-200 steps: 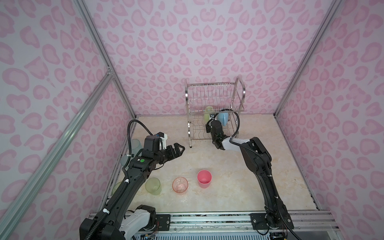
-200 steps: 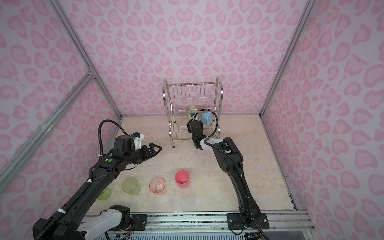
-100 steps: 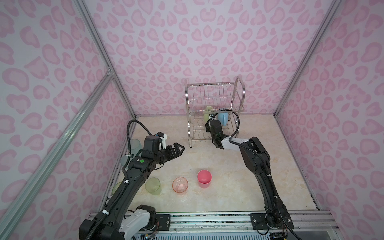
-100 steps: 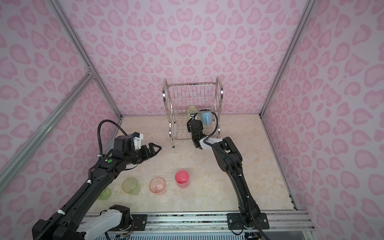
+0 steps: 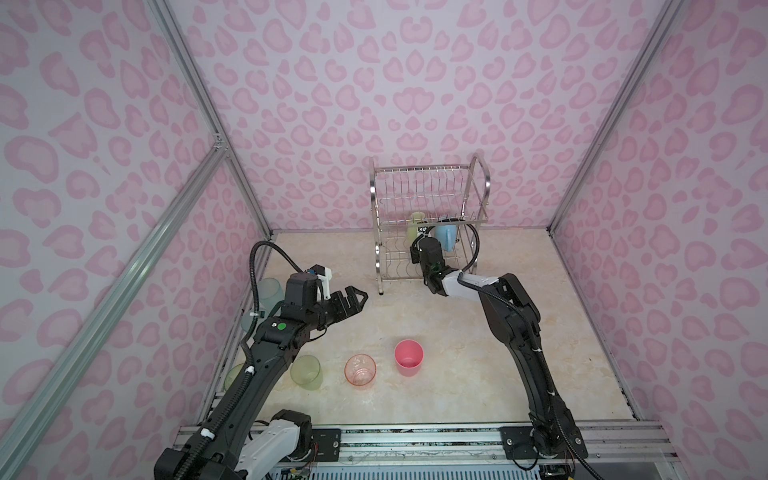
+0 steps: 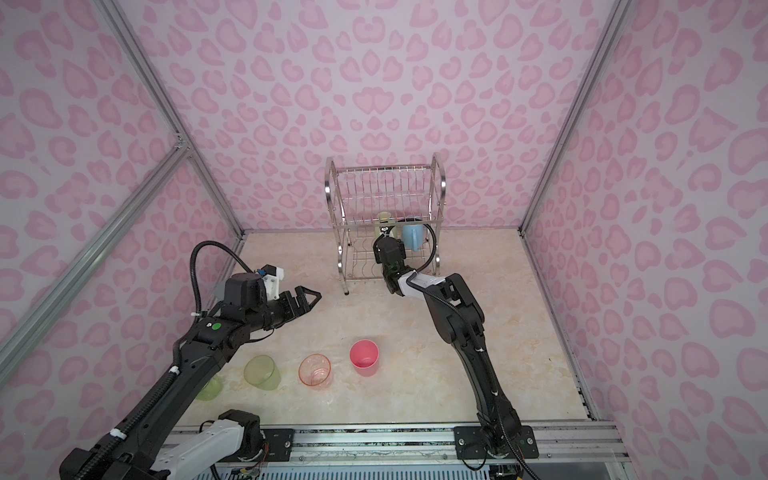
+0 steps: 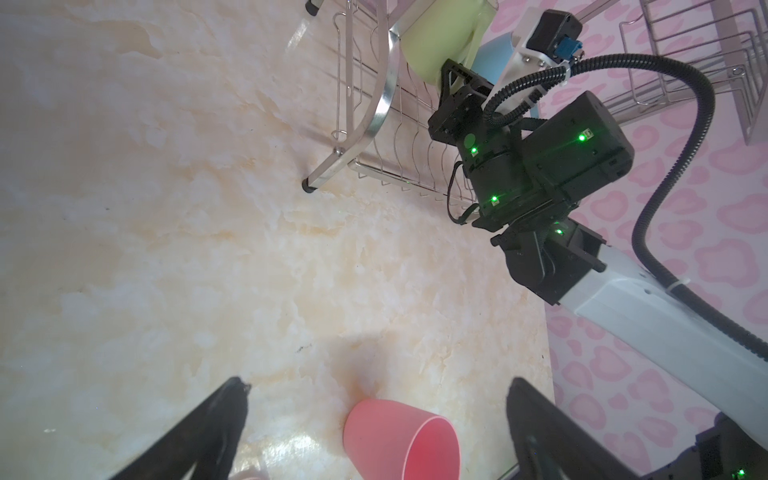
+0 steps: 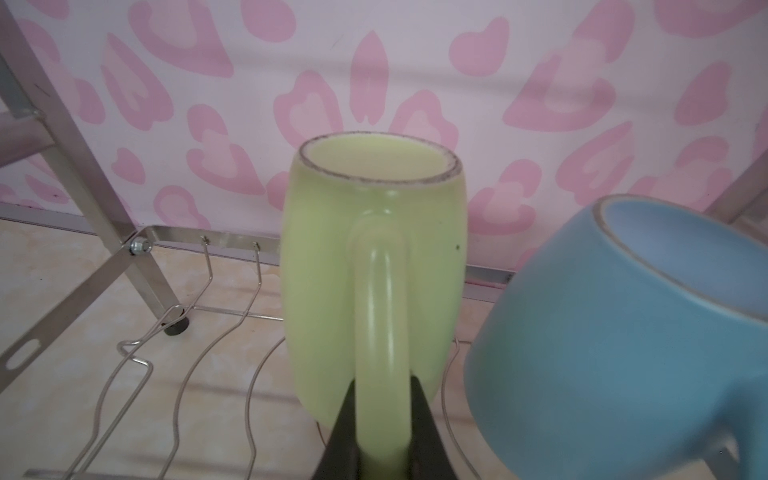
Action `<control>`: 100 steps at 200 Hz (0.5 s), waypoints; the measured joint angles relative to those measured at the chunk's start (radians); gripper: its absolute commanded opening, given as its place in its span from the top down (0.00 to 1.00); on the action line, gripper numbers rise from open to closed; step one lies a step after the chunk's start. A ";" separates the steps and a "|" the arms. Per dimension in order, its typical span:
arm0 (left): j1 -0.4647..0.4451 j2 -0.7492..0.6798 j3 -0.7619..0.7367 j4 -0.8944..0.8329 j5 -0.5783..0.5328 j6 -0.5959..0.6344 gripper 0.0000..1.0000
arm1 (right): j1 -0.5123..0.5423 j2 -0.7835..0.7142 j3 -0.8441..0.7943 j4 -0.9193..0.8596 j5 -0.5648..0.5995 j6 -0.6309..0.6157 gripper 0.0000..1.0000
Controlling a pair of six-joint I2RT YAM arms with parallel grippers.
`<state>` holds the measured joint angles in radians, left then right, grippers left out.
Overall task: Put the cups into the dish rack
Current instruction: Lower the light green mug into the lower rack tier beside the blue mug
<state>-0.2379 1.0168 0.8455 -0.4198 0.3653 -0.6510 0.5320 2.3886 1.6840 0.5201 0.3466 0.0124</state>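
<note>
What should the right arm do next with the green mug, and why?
Probably open the right gripper: its jaws pinch the handle of the green mug, which sits in the lower tier of the dish rack beside the blue mug. Whether it rests on the wires is unclear.

In the far dish rack [image 5: 485, 187], lower tier, the left mug [image 5: 415, 226] stands beside the right mug [image 5: 446, 240]; tumblers [image 5: 360, 370] line the near left.

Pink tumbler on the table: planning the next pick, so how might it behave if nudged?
Probably light: the pink tumbler looks thin-walled and empty. Pushed near the rim it may tip, as it stands upright on a base narrower than its mouth. Its smooth sides and the glossy table suggest a low push would slide it.
</note>
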 measured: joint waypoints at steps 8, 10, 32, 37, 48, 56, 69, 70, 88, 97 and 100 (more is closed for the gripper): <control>0.000 0.000 0.000 0.000 -0.003 -0.003 0.01 | -0.002 0.000 0.005 -0.006 0.000 0.004 0.86; 0.000 0.000 0.000 0.000 -0.004 -0.003 0.01 | -0.002 0.000 0.006 -0.010 0.000 0.004 0.86; 0.000 0.000 0.000 0.003 -0.006 -0.003 0.01 | -0.009 0.000 0.015 -0.031 -0.003 0.011 0.85; 0.000 0.000 0.000 0.003 -0.006 -0.004 0.01 | -0.010 0.000 0.018 -0.037 -0.002 0.013 0.84; 0.000 0.000 -0.002 0.004 -0.006 -0.004 0.01 | -0.010 0.000 0.022 -0.041 -0.003 0.017 0.84; 0.000 0.000 -0.003 0.005 -0.006 -0.004 0.01 | -0.009 0.000 0.026 -0.043 -0.003 0.021 0.83; 0.000 0.000 -0.004 0.006 -0.006 -0.011 0.01 | -0.009 0.000 0.030 -0.043 -0.006 0.022 0.82; 0.000 0.000 -0.004 0.006 -0.006 -0.011 0.01 | -0.009 0.000 0.031 -0.043 -0.006 0.022 0.81; 0.000 0.000 -0.006 0.007 -0.007 -0.011 0.01 | -0.010 0.000 0.039 -0.045 -0.008 0.022 0.81; 0.000 0.000 -0.006 0.007 -0.006 -0.011 0.01 | -0.010 0.002 0.046 -0.046 -0.011 0.022 0.80; 0.000 0.000 -0.006 0.007 -0.006 -0.011 0.01 | -0.010 0.002 0.047 -0.046 -0.012 0.022 0.80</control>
<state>-0.2379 1.0168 0.8398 -0.4126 0.3588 -0.6621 0.5224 2.3905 1.7306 0.4740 0.3347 0.0341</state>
